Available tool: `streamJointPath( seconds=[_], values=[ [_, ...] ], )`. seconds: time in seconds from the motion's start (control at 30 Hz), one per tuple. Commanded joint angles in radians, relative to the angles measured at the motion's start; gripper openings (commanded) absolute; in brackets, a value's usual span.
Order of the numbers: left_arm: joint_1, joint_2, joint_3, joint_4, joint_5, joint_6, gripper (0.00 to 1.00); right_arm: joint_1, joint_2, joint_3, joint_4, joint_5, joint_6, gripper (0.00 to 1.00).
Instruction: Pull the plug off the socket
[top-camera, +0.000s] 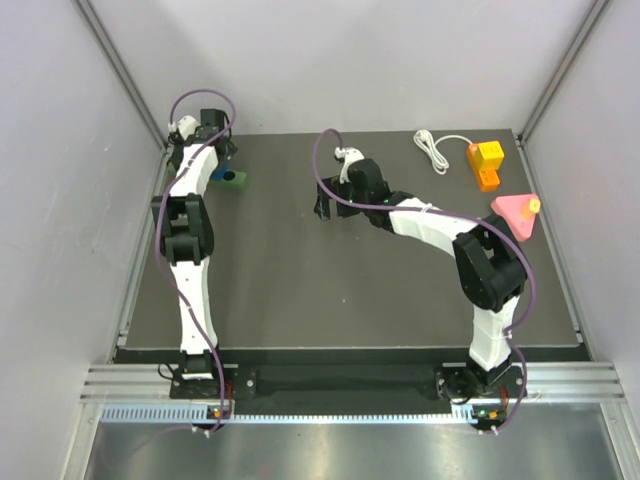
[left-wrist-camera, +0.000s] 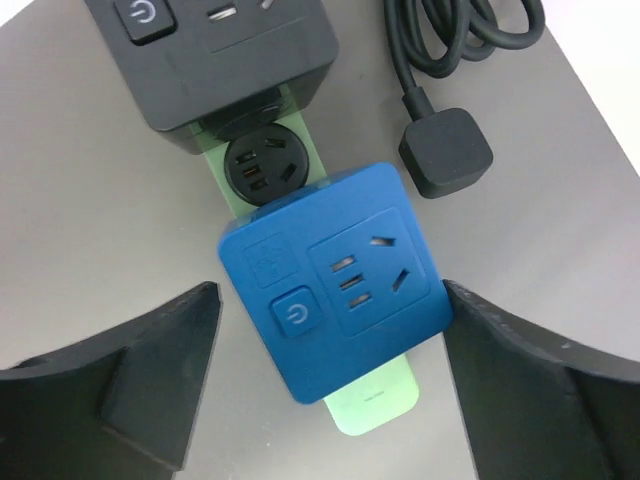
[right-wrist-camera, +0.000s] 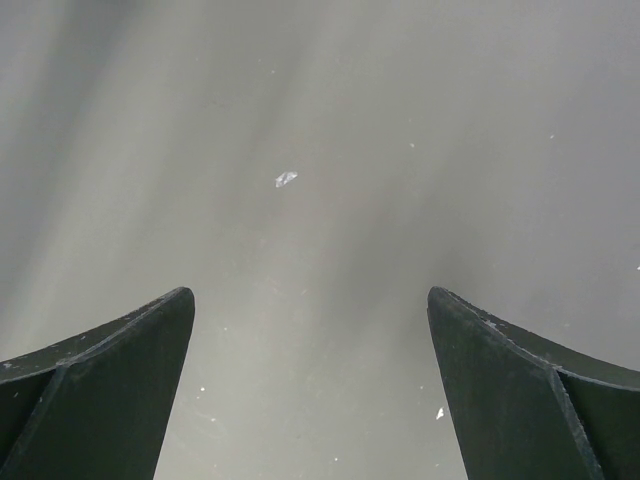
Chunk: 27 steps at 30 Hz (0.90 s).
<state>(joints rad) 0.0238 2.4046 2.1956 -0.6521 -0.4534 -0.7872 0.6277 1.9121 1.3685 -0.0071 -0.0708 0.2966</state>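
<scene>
The left gripper (left-wrist-camera: 330, 335) stood wide open, straddling the blue plug cube (left-wrist-camera: 340, 265). The finger at 3 o'clock was just beside the cube's edge, and the one at 9 o'clock stood apart from it. The cube sat on a pale green socket strip (left-wrist-camera: 372, 405) running from 6 toward 11 o'clock, where it met a black power strip (left-wrist-camera: 230, 60). A loose black plug (left-wrist-camera: 446, 152) lay at 1 o'clock. The right gripper (right-wrist-camera: 310, 320) — also spread wide — hung over bare surface (right-wrist-camera: 300, 150).

Two claws: left claw (left-wrist-camera: 330, 290), right claw (right-wrist-camera: 310, 291). One blue socket (left-wrist-camera: 335, 275), one black socket (left-wrist-camera: 230, 60), one green strip (left-wrist-camera: 375, 400), one black plug (left-wrist-camera: 446, 152), one white cable (top-camera: 437, 150), one orange-yellow block (top-camera: 488, 156), one pink wedge (top-camera: 513, 215).
</scene>
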Motion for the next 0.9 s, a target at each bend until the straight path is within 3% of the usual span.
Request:
streamJointPath(
  seconds=[0.0,0.27,0.33,0.53,0.7,0.87],
  values=[
    [0.01,0.01,0.01,0.032,-0.03,-0.007,0.91,-0.016,-0.008,0.021,0.038,-0.004,-0.002,1.0],
    [0.018,-0.008,0.003,0.019,0.028,0.08,0.52,-0.022,0.007,0.035,0.026,-0.011,0.001,1.0],
    [0.016,-0.03,0.004,0.003,0.041,0.109,0.34,-0.019,0.011,0.046,0.018,-0.011,-0.001,1.0],
    [0.015,-0.139,-0.069,-0.04,0.044,0.173,0.01,0.001,0.031,0.087,-0.036,-0.03,-0.002,1.0],
    [0.004,-0.284,-0.239,-0.035,0.065,0.207,0.0,0.023,0.042,0.118,-0.082,-0.05,0.013,0.99],
    [-0.021,-0.419,-0.445,-0.063,0.182,0.201,0.0,0.046,0.001,0.084,-0.1,-0.057,0.045,1.0]
  ],
)
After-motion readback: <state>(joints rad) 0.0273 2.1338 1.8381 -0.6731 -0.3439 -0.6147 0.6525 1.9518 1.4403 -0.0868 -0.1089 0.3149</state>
